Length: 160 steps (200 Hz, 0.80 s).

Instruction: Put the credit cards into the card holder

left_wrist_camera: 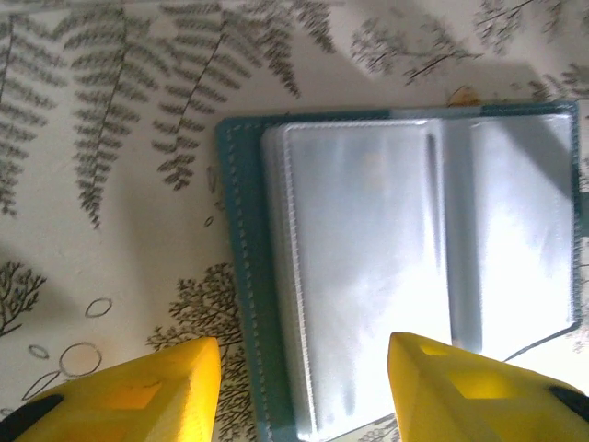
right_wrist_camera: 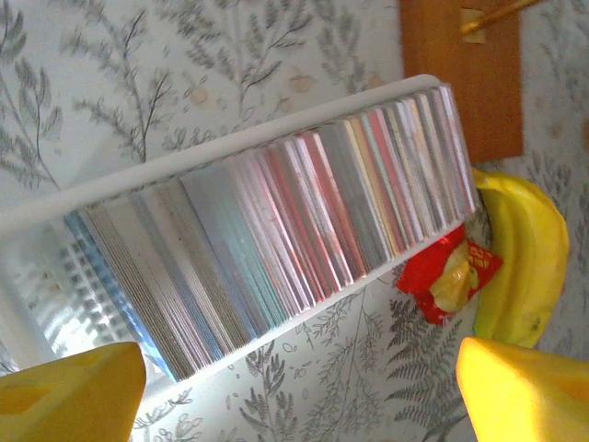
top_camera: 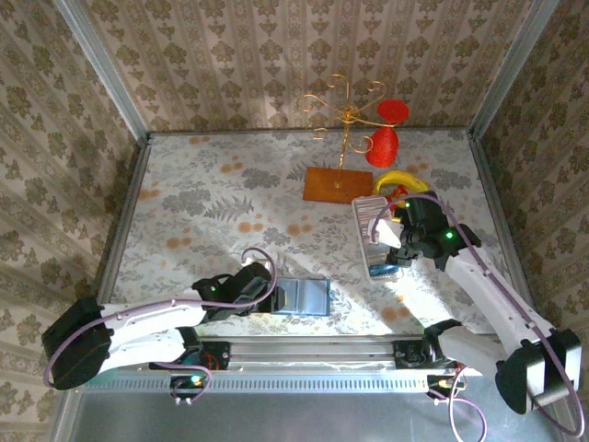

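The credit cards (right_wrist_camera: 276, 221) stand on edge in a tray (right_wrist_camera: 230, 138) near the table's right edge, their row running near-to-far, under the right jaws, wide and empty. The left jaws, part-open and empty, hang over the card holder (left_wrist_camera: 405, 258), which lies open at the near edge.

You'll see a fern-and-flower printed tablecloth (top_camera: 202, 203) covering the table, with patterned wallpaper (top_camera: 276, 55) rising on the walls around it. Toward the far side, an orange-brown wooden board (top_camera: 337, 184) lies flat and carries an upright gold wire stand (top_camera: 345, 115) with curled arms; two red rounded pieces (top_camera: 393, 111) sit by those arms. To your right, a yellow banana (right_wrist_camera: 520, 249) lies beside a long white tray (right_wrist_camera: 230, 147), with a small red snack packet (right_wrist_camera: 446, 276) between them.
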Each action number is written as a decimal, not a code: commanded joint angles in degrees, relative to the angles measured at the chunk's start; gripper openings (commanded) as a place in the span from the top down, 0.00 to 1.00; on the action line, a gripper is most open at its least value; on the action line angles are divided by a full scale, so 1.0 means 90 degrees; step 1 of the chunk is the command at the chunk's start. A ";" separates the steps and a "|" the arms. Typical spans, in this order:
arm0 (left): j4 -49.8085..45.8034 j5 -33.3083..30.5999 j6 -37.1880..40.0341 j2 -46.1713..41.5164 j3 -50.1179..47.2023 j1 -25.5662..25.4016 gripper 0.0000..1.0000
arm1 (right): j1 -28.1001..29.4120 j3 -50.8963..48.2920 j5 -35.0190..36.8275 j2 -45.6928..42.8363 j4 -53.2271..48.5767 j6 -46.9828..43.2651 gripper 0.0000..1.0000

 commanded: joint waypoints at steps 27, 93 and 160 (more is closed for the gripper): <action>-0.0319 -0.0120 0.0026 -0.0314 0.0078 -0.0010 0.47 | 0.0123 -0.0440 0.0027 0.0352 0.0538 -0.1761 0.07; -0.0197 -0.0052 -0.0079 -0.0415 -0.0136 0.0005 0.45 | 0.0355 -0.0694 0.0304 0.0760 0.1037 -0.1957 0.01; -0.0078 -0.0097 -0.0186 -0.0415 -0.0230 0.0012 0.45 | 0.0485 -0.0797 0.0404 0.1088 0.1134 -0.1997 0.00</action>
